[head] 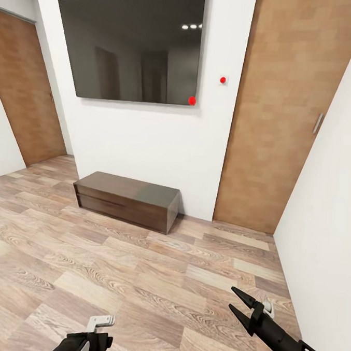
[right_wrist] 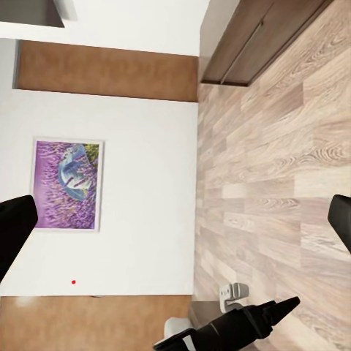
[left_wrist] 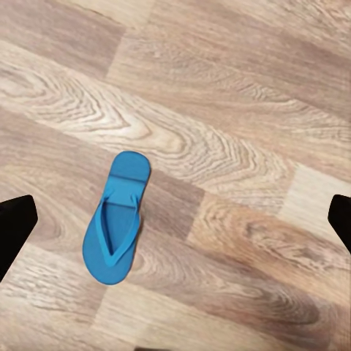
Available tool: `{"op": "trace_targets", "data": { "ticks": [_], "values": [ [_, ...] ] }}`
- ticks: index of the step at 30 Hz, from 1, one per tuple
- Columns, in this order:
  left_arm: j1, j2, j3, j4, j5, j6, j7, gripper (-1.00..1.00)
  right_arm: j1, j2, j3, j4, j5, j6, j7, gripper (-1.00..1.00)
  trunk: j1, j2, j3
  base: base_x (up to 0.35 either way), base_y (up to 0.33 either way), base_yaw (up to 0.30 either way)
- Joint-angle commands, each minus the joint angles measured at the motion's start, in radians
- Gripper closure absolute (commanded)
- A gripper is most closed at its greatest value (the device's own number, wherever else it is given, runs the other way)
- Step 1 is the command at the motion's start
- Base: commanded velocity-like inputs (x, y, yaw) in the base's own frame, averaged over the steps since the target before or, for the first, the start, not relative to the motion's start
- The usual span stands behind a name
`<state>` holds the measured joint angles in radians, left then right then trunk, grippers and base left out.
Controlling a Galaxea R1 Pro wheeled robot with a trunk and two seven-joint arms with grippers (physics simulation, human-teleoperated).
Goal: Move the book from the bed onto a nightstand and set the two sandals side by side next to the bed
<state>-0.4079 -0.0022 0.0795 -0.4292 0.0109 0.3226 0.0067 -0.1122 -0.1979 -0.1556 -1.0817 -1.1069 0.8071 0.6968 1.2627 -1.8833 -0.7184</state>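
One blue sandal (left_wrist: 115, 219) lies flat on the wood-plank floor (left_wrist: 241, 110) under the left gripper (left_wrist: 175, 219), whose fingers stand wide apart and empty. In the head view the right gripper (head: 239, 303) hangs over the floor, fingers spread and empty. Ahead, a long dark cabinet (head: 126, 199) stands against the white wall beneath a dark screen (head: 132, 43).
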Motion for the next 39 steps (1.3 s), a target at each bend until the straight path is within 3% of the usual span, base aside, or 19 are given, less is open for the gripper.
{"op": "trace_targets", "data": {
  "ticks": [1, 39],
  "values": [
    [0.000, -0.001, 0.003, -0.002, 0.001, 0.006, 0.001, -1.00, 0.000, 0.000, -0.001, 0.000, -0.002, 0.006, 0.001, -1.00, 0.004, -0.008, -0.004, 0.000, 0.000, 0.000],
    [0.000, -0.002, 0.003, -0.002, 0.003, 0.004, 0.001, -1.00, 0.000, 0.003, -0.002, 0.002, -0.005, -0.005, 0.009, -1.00, 0.149, -0.274, -0.123, 0.000, 0.000, 0.000]
  ]
}}
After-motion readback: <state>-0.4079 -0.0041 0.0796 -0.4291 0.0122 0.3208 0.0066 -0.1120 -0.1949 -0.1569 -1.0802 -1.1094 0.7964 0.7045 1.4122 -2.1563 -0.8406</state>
